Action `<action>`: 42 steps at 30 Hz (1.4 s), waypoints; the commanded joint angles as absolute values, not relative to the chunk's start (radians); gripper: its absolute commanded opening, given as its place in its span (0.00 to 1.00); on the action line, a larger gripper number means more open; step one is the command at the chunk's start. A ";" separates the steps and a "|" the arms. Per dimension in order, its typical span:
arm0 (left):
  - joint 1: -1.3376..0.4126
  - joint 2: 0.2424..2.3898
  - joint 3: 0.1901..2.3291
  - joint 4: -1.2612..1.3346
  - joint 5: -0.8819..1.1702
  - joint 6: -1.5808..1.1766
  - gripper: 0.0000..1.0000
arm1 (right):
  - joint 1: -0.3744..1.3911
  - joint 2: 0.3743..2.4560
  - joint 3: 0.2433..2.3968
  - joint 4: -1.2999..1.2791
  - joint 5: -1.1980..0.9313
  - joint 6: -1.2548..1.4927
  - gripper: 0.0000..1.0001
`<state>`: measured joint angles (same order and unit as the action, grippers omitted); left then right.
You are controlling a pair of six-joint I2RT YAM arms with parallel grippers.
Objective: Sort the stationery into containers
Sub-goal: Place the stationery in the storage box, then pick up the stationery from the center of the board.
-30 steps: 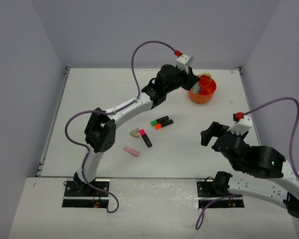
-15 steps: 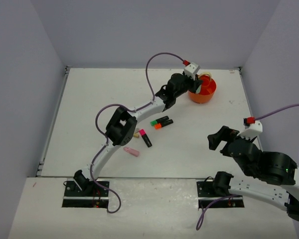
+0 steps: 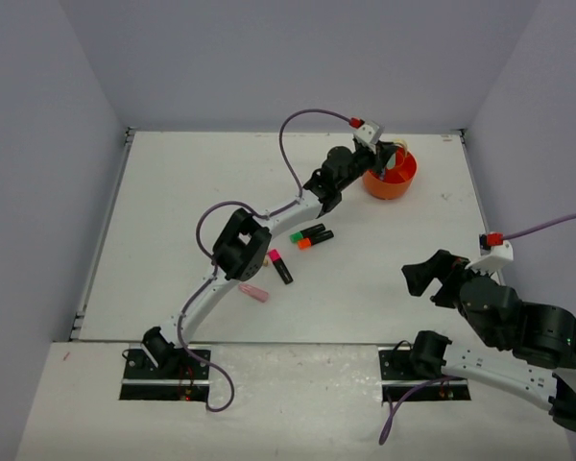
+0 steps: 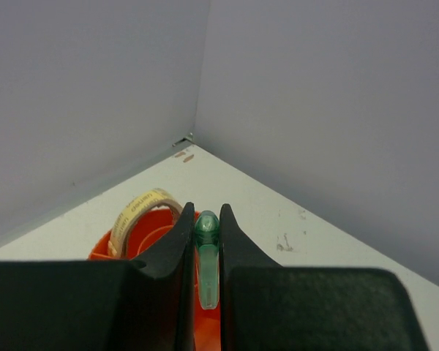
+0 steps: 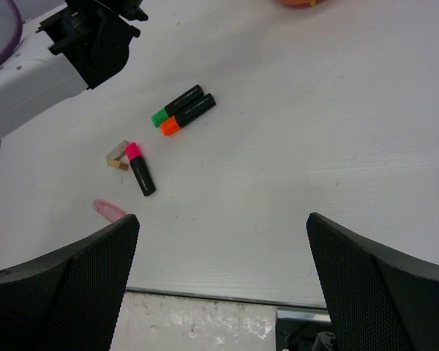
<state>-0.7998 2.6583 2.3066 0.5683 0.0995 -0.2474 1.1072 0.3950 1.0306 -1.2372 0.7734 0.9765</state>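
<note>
My left gripper [image 3: 382, 158] reaches over the near-left rim of the round orange tub [image 3: 396, 182] and is shut on a translucent green eraser [image 4: 206, 263], which stands upright between the fingers above the tub's orange inside [image 4: 102, 252]. A tan roll [image 4: 135, 208] leans inside the tub. On the table lie the green-capped [image 3: 308, 231], orange-capped [image 3: 315, 240] and pink-capped [image 3: 280, 266] highlighters and a pink eraser [image 3: 253, 292]. My right gripper [image 3: 432, 279] hangs open and empty at the near right, well away from them.
The right wrist view shows the green [image 5: 177, 106], orange [image 5: 189, 113] and pink [image 5: 140, 168] highlighters, a small tan band [image 5: 117, 155] beside the pink one, and the pink eraser [image 5: 108, 210]. Grey walls enclose the table on three sides.
The left arm has stretched out and carried the green eraser right, over the tub's rim. The right arm has drawn back toward the near right, still open.
</note>
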 commanded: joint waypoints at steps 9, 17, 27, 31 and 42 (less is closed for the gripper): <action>-0.801 2.714 2.335 0.683 0.164 -0.217 0.09 | 1.111 0.385 0.957 -1.098 0.671 0.928 0.99; -0.809 2.543 2.147 0.690 0.166 -0.203 0.65 | 1.110 0.400 0.949 -1.073 0.685 0.901 0.99; -0.832 1.650 1.517 0.323 -0.426 -0.345 1.00 | 1.111 0.502 0.890 -0.833 0.590 0.687 0.99; -0.827 1.341 1.295 0.027 -0.717 -0.504 1.00 | 1.111 0.772 0.933 -0.709 0.484 0.630 0.99; -0.821 0.684 1.031 -0.597 -0.828 -0.692 1.00 | 1.109 1.532 1.226 -0.437 0.119 0.406 0.66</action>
<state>-0.8192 0.7598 1.0301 -0.3161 -0.7935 -0.6269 1.1061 1.4084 1.0990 -0.5431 0.3005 0.5263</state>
